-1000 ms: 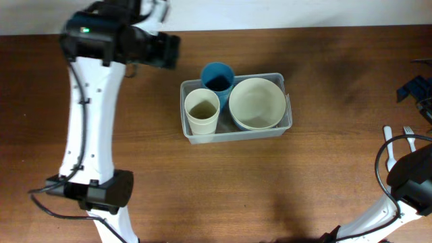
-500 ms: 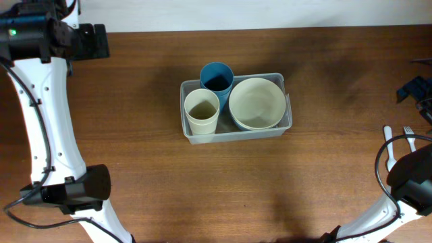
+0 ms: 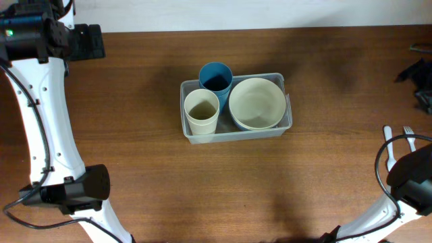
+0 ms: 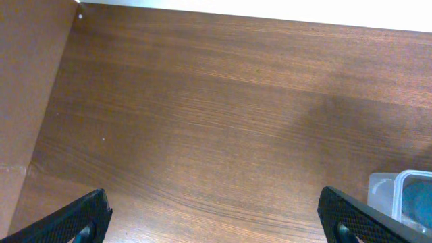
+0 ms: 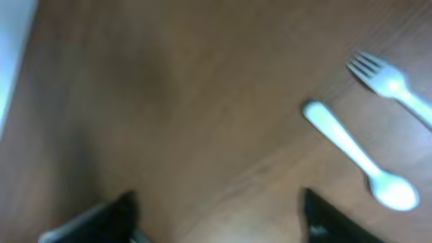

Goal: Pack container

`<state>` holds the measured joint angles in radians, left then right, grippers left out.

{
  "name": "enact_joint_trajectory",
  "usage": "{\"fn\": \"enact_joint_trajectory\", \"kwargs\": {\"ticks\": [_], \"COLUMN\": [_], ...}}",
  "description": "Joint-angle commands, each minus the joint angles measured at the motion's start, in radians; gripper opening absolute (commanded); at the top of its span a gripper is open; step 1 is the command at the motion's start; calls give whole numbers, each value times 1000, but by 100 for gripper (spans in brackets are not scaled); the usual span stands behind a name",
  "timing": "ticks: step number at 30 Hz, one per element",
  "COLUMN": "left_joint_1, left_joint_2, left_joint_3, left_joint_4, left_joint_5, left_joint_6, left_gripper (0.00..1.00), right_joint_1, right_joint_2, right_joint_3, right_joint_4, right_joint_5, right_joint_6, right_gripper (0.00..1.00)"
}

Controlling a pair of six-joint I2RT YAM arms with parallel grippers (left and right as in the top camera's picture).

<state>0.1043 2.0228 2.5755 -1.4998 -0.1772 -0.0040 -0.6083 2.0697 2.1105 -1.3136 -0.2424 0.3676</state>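
**Packed container mid-table, both grippers wide of it**

Nearest the robot, both arm bases are cut off by the near edge of the overhead view. Right of the container (image 3: 236, 138) and nearer the robot, a white spoon (image 5: 358, 156) and a white fork (image 5: 385, 84) lie side by side on the table (image 3: 135, 155). From above, a cable loop and the right arm cover their near ends. The right wrist view is badly blurred. It shows the right gripper (image 5: 216, 219) only as two dark fingertips at the bottom edge, standing apart with bare wood between them and nothing pinched. From above that gripper is a dark shape cropped by the frame, far to the right of the container.

Bare wood surrounds the container on every side, with wide open stretches left and right of it and a narrower band to the table's far edge.

The clear bin sits about mid-table. A cream cup (image 3: 202, 111) stands in its near left part. A blue cup (image 3: 217, 76) is behind it in the far left corner, its rim overlapping the far wall as seen from above. A cream bowl (image 3: 256, 103) fills the right half. The cups' insides look empty from above.

Far left of the container, near the table's far edge, the left gripper (image 4: 214, 219) is spread wide over bare wood, holding nothing. Its camera catches only a corner of the bin.
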Motion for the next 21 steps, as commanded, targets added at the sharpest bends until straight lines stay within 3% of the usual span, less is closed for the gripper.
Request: {"fn": "enact_joint_trajectory", "kwargs": {"ticks": [1,2,4,6,8,13,21], "left_joint_1": [3,3,3,3,3,3,19], "left_joint_2": [4,4,4,4,4,4,5], "left_joint_3": [17,17,17,17,17,17,17], "left_joint_4": [-3,-3,-3,2,12,23,25], "left_joint_5": [-31,-39,-83,-137,-175,-186,-214], "left_joint_6": [-10,-9,-10,-10,-10,-6,-3], "left_gripper": [100,100,100,100,100,100,100], "right_joint_1": [26,31,35,50,90,315,666], "right_joint_2": [3,3,3,3,3,3,3], "right_joint_3": [-1,-1,-1,-1,-1,-1,-1], "right_joint_4": [1,-8,-18,-21,-30,-47,32], "right_joint_5": [-3,45,49,-64,-173,-206,-142], "right_joint_6": [-70,-49,-18,-45,-90,-176,-122], "right_gripper": [57,56,39,15,4,4,4]}}
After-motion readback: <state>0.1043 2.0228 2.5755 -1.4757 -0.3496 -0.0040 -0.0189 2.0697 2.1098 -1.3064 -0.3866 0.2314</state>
